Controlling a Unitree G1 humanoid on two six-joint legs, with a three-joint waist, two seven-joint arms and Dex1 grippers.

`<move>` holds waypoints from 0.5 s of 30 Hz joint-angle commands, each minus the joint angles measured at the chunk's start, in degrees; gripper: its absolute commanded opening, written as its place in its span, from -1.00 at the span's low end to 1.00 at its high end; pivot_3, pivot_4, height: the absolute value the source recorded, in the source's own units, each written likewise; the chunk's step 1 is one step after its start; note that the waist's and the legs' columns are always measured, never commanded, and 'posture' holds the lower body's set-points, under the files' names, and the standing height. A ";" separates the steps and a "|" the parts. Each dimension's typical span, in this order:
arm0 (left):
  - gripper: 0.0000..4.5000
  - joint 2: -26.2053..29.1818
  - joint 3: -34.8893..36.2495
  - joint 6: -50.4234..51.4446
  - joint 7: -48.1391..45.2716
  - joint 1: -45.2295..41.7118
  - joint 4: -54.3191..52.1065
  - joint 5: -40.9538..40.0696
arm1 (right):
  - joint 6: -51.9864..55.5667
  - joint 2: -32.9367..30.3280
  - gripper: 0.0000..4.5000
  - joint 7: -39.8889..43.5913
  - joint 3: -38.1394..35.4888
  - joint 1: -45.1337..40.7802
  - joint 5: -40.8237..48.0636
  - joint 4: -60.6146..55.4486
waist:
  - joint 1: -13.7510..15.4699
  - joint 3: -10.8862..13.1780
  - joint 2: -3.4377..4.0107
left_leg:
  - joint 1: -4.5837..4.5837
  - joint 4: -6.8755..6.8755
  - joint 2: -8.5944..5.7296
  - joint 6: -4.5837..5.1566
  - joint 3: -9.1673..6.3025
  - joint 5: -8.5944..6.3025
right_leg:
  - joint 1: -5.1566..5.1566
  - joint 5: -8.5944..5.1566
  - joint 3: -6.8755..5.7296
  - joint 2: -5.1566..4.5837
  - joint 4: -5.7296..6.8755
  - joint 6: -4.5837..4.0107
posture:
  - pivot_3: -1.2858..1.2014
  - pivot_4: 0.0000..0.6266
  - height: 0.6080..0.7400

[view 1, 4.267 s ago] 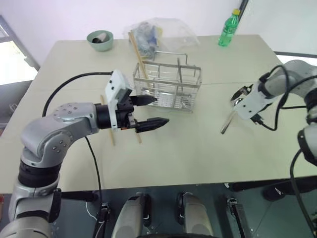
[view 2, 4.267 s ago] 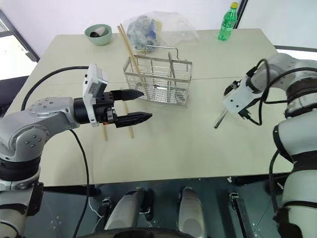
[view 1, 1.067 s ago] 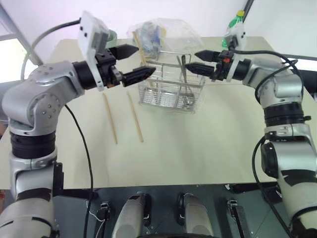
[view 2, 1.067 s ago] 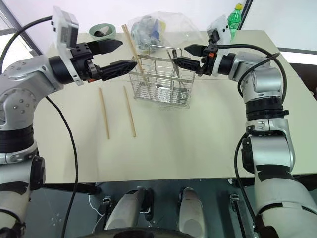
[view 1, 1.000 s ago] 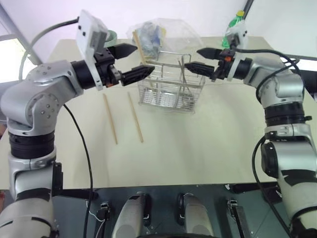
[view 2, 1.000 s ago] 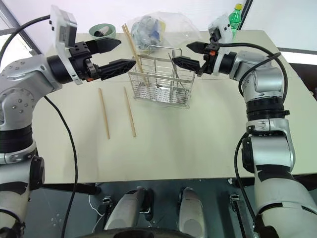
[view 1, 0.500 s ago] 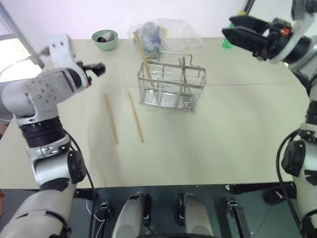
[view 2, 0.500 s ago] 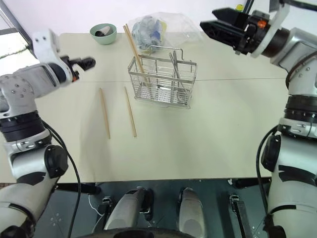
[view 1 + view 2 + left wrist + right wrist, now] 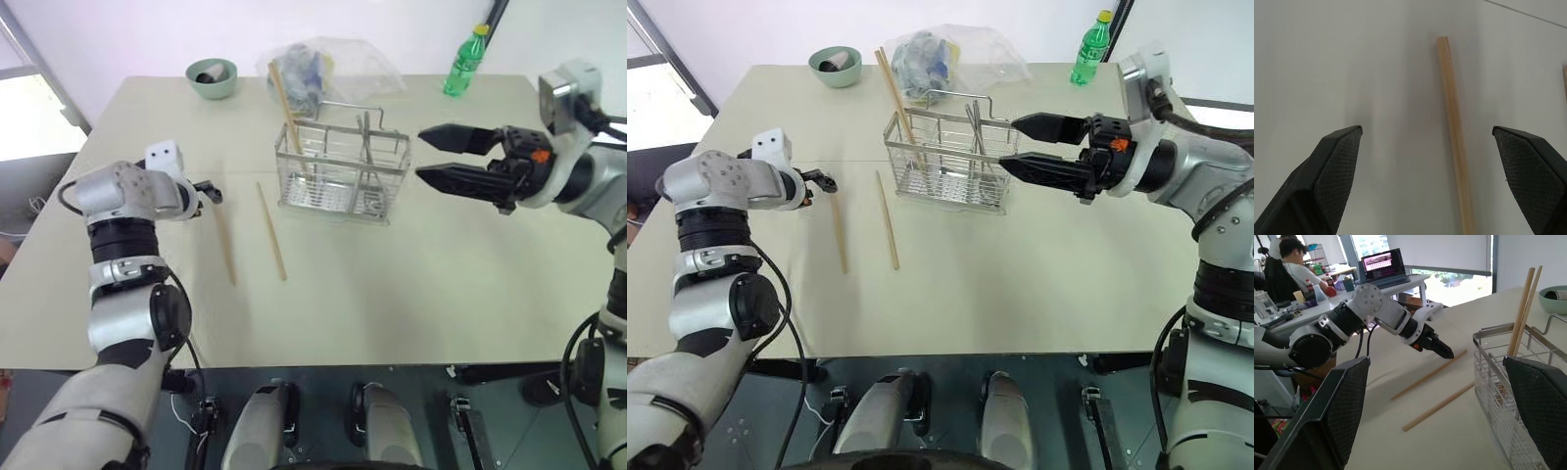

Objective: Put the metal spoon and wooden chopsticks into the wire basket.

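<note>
Left eye view showed the table (image 9: 421,294) with the wire basket (image 9: 343,174) standing near its middle. The right gripper (image 9: 439,157) hung just beside the basket's right end, fingers spread wide and holding nothing. The left gripper (image 9: 1432,171) hovered low over the table well to the basket's left, its fingers also spread wide and empty, straddling the far end of one loose chopstick (image 9: 1454,132).

To do this step well, the left gripper probably needed to centre that stick between its fingers, come straight down, and close gently so the thin wood did not roll or skid away.

Counted, largest first: one basket; four wooden chopsticks (image 9: 271,231), two leaning upright in the basket's left end and two lying flat on the table just left of it; two metal utensils (image 9: 366,137), apparently standing already in the right compartment, though they were hard to tell apart from the wires.
</note>
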 commanded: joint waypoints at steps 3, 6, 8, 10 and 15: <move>1.00 0.83 -1.85 -10.15 -3.73 -5.42 12.01 2.16 | -0.39 -0.35 0.98 -2.37 -2.33 0.63 3.15 -3.34 | -0.01 0.00 -0.01 | -0.01 -0.01 0.01 0.00 -0.01 0.00 | -0.02 0.00 0.00 -0.06 0.00 0.00 | 0.03 -0.52 0.19; 1.00 1.36 -3.18 -14.62 -5.21 -6.94 17.40 3.62 | -0.38 0.03 0.98 -3.69 -2.62 1.51 4.24 -4.42 | -0.10 0.00 -0.02 | -0.01 -0.02 0.00 0.00 0.00 -0.01 | -0.01 0.00 0.00 -0.09 -0.01 0.00 | 0.03 -0.52 0.19; 1.00 1.54 -3.05 -16.65 -5.28 -7.85 20.42 3.95 | -0.56 0.13 0.98 -4.51 -2.76 1.93 4.83 -4.82 | -0.13 -0.01 -0.02 | 0.00 -0.02 0.01 0.00 0.00 -0.01 | -0.01 0.01 0.00 -0.10 0.00 0.00 | 0.03 -0.52 0.19; 0.75 1.72 -3.23 -18.28 -4.81 -8.54 22.41 4.55 | -0.69 0.02 1.00 -5.13 -2.88 2.21 5.42 -4.92 | -0.12 -0.01 -0.02 | 0.01 -0.02 0.01 0.00 0.00 -0.01 | -0.01 0.01 0.00 -0.10 0.00 0.00 | 0.03 -0.52 0.19; -0.30 1.92 -4.01 -21.44 -4.45 -9.87 24.77 5.61 | -1.14 -0.54 1.00 -5.69 -2.86 2.62 5.90 -4.71 | 0.02 -0.02 -0.03 | 0.00 -0.02 0.01 0.01 0.00 -0.02 | -0.01 0.01 0.00 -0.13 0.00 0.00 | 0.03 -0.52 0.19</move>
